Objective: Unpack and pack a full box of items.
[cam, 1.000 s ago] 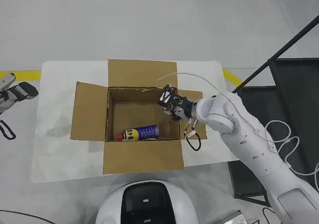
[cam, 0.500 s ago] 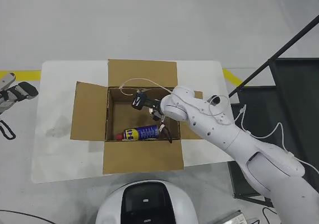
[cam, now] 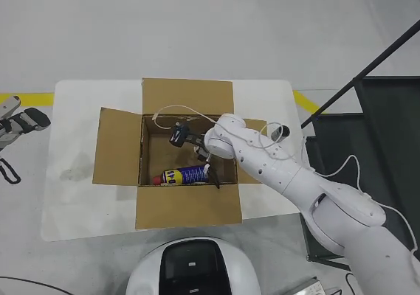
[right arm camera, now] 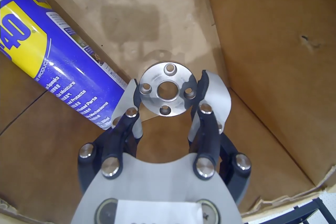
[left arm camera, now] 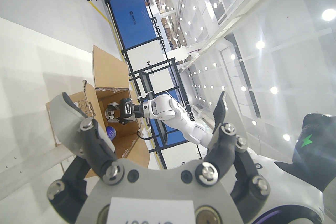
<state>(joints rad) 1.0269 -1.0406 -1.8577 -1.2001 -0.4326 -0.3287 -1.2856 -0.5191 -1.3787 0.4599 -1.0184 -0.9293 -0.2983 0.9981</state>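
A round, flat steel flange (right arm camera: pixel 168 89) with a central bore and four small holes is pinched by its rim in the right gripper (right arm camera: pixel 169 86), inside the open brown cardboard box (right arm camera: pixel 262 25). The two pads close on opposite edges of the disc. It is probably dense for its size, rigid and in no danger of damage. Its smooth, thin edge gives the pads little to bite on, though, so it could pivot or slip if swung fast; a hold straight across the widest part, as here, looks the soundest. It seems to hang well above the box floor. A blue-and-yellow spray can (right arm camera: pixel 52 51) with a red cap lies on its side against the box wall nearest the robot. It is likely light, smooth and prone to roll, and best taken across the middle of its body. The right arm comes in over the box's side flap with the wrist bent down into the box. The left gripper (cam: pixel 18 118) sits well clear of the box, beyond the edge of the white table (cam: pixel 77 199), with its fingers spread and empty.
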